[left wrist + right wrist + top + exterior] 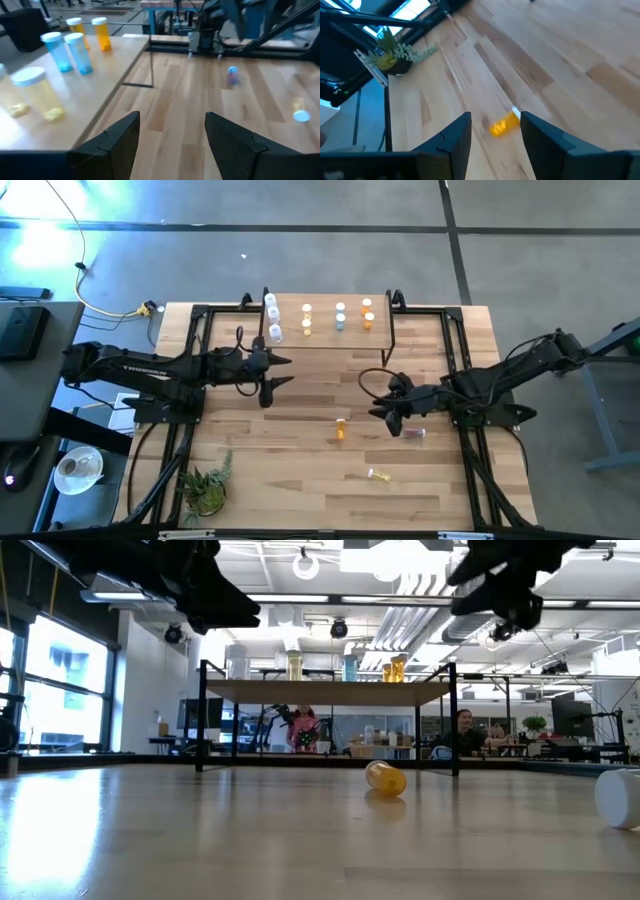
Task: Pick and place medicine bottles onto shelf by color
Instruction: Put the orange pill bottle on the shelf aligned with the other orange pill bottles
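From above, I see my left gripper [277,372] spread empty just before the shelf [325,338], where bottles stand in rows; my right gripper [386,410] hangs beside the fallen orange bottle [341,429]. Down low, that bottle [386,778] lies on the table. Left wrist: fingers [116,137] apart, blue bottles [70,50] beyond them. Right wrist: fingers [456,137] parted, orange bottle [503,124] lying between the tips, ungrasped
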Action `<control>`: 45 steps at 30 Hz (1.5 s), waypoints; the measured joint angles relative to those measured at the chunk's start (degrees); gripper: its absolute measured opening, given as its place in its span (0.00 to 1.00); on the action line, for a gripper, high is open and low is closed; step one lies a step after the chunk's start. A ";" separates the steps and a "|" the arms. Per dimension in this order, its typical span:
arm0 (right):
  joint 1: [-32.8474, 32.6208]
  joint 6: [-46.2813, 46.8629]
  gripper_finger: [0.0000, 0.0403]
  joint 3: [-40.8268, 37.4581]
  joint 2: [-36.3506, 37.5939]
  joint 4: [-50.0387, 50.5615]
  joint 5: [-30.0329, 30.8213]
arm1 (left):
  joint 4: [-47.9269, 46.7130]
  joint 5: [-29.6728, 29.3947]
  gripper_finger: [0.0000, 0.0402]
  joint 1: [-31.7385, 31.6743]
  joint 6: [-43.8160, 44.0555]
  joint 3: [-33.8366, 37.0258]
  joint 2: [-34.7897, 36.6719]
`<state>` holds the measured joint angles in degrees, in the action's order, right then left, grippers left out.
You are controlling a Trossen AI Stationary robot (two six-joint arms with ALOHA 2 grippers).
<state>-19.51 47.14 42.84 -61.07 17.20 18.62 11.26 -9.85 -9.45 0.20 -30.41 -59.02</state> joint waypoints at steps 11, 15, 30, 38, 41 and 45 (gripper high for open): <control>-0.04 -4.65 0.40 13.76 -11.05 6.27 -0.26 | -8.84 -1.73 0.54 0.00 -1.00 0.02 6.14; -0.04 -4.51 0.40 19.19 -15.83 12.69 -0.34 | -12.42 -1.73 0.54 0.00 -0.89 0.02 7.43; 0.11 4.14 0.40 24.14 -26.15 24.53 -3.01 | -13.41 -1.83 0.54 0.00 -8.03 0.02 7.39; 1.80 5.79 0.40 24.16 -26.85 24.27 -3.18 | -12.74 -2.44 0.54 0.00 -11.38 0.02 7.39; 2.52 5.49 0.40 24.16 -26.85 24.14 -3.17 | -12.80 -2.68 0.54 0.00 -11.36 0.02 7.39; 3.04 5.56 0.40 24.16 -26.85 24.12 -3.16 | -12.80 -2.80 0.54 0.00 -10.89 0.02 7.39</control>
<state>-16.47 52.70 67.00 -87.92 41.32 15.46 -1.54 -12.64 -9.45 -10.69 -30.39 -51.64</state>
